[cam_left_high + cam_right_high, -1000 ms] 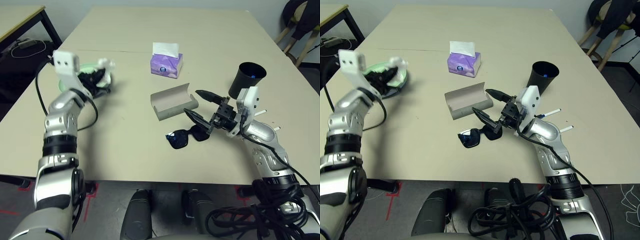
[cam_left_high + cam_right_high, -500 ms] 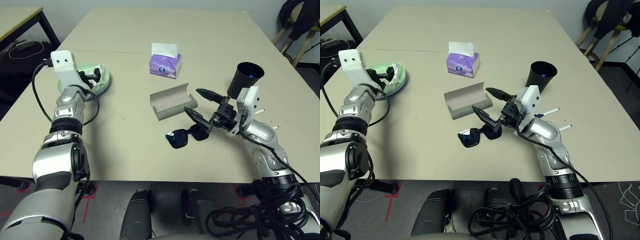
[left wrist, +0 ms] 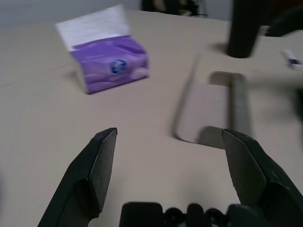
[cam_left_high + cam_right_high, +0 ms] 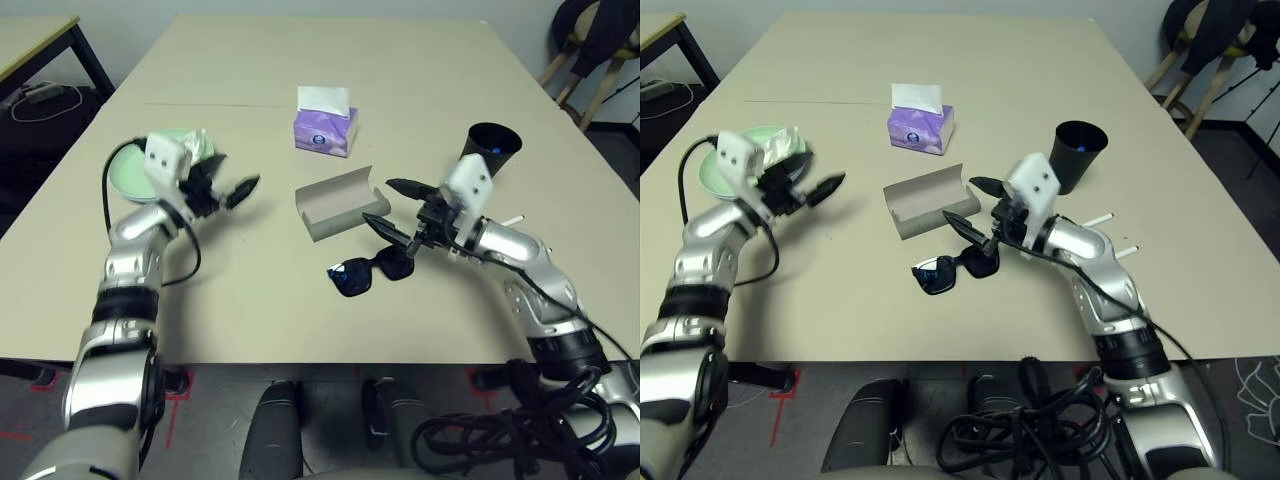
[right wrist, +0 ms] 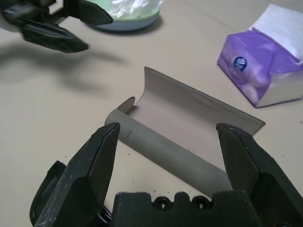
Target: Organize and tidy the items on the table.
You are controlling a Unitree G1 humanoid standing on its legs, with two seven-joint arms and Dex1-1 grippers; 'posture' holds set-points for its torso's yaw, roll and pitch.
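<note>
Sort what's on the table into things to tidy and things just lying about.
To tidy:
plates
tissue
glasses case
sunglasses
black cup
pen

Lying about:
purple tissue box

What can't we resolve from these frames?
- Plates: left eye view, the left arm's white wrist block covers their near side; how many are stacked is unclear.
- Tissue on the plates: partly behind the left tool.
- Cup contents: a blue glint inside, too small to identify.
- Pen: largely hidden behind the right forearm.
- Sunglasses: right wrist view, cut off by the edge and the right tool.
</note>
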